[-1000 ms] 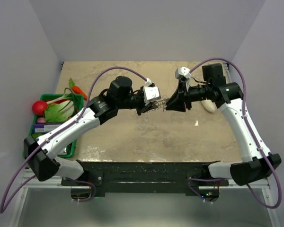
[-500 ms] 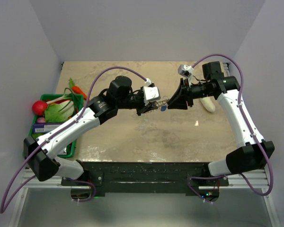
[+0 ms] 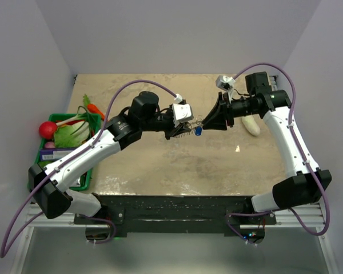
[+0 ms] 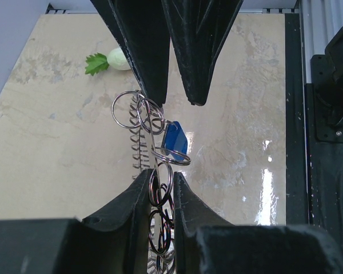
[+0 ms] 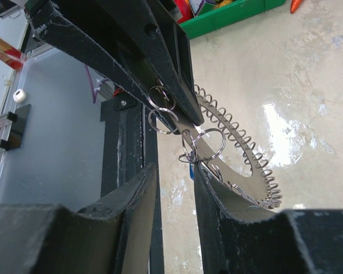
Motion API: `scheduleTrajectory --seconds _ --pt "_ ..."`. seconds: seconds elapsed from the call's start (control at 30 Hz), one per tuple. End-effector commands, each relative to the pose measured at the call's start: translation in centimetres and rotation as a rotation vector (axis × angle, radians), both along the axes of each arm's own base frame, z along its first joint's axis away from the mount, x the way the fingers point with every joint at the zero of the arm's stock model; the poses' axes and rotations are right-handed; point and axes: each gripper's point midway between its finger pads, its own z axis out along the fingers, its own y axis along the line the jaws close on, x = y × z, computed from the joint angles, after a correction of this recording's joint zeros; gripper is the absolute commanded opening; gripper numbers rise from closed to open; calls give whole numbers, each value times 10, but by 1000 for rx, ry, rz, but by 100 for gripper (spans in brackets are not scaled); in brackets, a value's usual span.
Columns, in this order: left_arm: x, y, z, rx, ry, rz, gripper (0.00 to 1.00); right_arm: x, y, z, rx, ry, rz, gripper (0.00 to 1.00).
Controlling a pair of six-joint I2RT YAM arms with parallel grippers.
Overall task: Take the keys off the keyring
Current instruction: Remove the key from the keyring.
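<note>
Two arms are reaching toward each other above the middle of the beige table (image 3: 160, 165). At the far left, a green bin (image 3: 62, 117) is sitting against the wall, holding leafy greens (image 3: 68, 135) and a round red vegetable (image 3: 46, 129). A carrot (image 3: 95, 108) is lying just beyond the bin.

Moving right, the left gripper (image 3: 182, 130) is hanging over the table's centre. In the left wrist view its fingers are pressing nearly together, pinching the keyring (image 4: 136, 145) low down where the grey coil and a chain of small split rings are running between them. The keyring is stretching out of that grip in the air, off the table, toward the other claw.

Beside the coil, the key (image 4: 174, 138) with its bright blue head is dangling from one of the split rings, in the space between the two grippers. From the top camera it is showing as a small blue speck just below the right claw's tips.

Right of that, the right gripper (image 3: 206, 122) is pointing back at the left one. Its fingers are standing slightly apart with a narrow gap between them. The topmost rings are sitting at the tip of one finger (image 4: 154, 94) rather than being squeezed between the pair.

Farther right, a white radish (image 3: 251, 125) is lying on the table behind the right wrist.
</note>
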Motion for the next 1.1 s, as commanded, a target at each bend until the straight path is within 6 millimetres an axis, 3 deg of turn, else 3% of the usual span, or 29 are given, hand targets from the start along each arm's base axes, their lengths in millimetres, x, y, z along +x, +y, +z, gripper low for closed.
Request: scheduleTrajectory --seconds 0.0,0.43,1.07 --pt "-3 -3 33 -83 -57 -27 0 5 1 9 10 -34 -18 37" --pt "-4 -4 31 -82 -51 -37 0 19 2 15 14 -66 -87 37" --pt "-7 -6 30 -86 -39 -53 0 23 1 18 12 -97 -100 39"
